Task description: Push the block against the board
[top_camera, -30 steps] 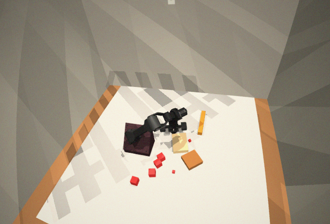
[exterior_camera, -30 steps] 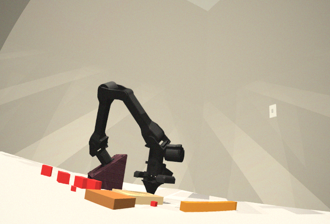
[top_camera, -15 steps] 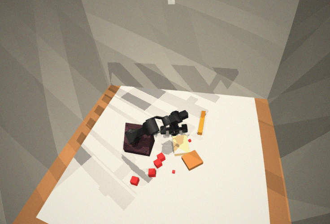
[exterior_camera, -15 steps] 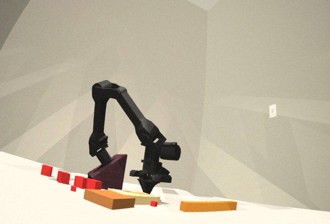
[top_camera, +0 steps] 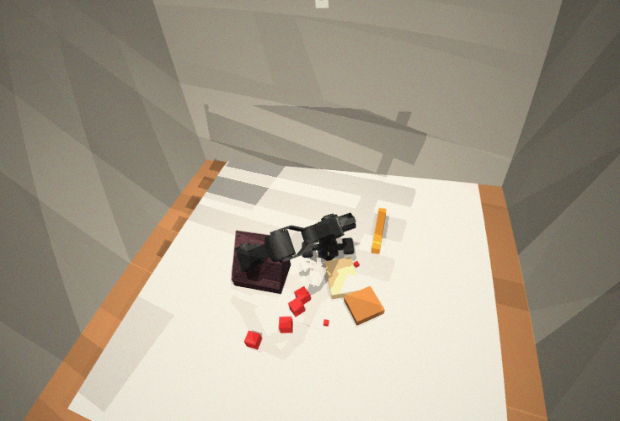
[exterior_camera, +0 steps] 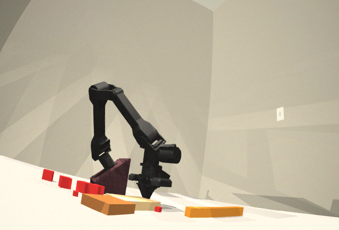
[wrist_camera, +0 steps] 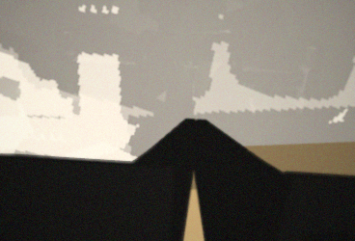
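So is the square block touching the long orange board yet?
No, the top view shows bare table between the square block and the board.

Top view: block (top_camera: 364,305) near side of table (top_camera: 505,276), corner touching pale tile (top_camera: 340,276) behind it. Gripper (top_camera: 334,254) at tile's far edge. Board (top_camera: 379,230) further back, right, apart. Small cubes (top_camera: 298,300) left of block. Arm base (top_camera: 260,269) far left.

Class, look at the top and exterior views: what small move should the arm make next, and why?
Probably a short, low push on the tan board's far end, towards the orange square block. The shut pincer stands tip-down at that end of the board. The board and block look close or touching, but at an angle, with no edges even, so a nudge there may bring the sides flush.
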You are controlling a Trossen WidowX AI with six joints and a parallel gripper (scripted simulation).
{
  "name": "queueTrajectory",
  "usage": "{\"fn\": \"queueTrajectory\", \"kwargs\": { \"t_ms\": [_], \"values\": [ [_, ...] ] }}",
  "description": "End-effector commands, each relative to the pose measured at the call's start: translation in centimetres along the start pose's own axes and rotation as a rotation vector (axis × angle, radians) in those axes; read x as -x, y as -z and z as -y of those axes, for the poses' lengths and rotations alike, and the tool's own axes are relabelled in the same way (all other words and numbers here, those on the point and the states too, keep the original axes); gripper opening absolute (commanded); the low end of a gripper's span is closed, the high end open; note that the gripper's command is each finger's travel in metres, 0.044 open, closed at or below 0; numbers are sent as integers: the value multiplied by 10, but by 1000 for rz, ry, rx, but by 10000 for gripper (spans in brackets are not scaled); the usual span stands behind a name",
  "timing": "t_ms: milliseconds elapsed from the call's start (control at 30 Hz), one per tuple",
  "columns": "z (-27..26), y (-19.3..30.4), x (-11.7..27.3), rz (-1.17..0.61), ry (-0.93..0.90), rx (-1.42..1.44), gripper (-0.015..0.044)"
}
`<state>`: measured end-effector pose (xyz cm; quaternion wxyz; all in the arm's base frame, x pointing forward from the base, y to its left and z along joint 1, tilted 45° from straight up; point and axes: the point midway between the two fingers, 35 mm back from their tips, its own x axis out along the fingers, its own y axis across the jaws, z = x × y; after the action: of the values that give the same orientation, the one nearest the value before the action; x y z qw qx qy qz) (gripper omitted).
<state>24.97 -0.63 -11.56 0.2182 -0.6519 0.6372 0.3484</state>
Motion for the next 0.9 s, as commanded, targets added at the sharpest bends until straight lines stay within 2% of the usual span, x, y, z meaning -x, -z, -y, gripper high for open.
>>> {"fn": "queueTrajectory", "kwargs": {
  "t_ms": [0,867],
  "values": [
    [1,14,-2,-21,-2,-13,0],
    [8,45,-2,-22,-2,-13,0]
  ]
}}
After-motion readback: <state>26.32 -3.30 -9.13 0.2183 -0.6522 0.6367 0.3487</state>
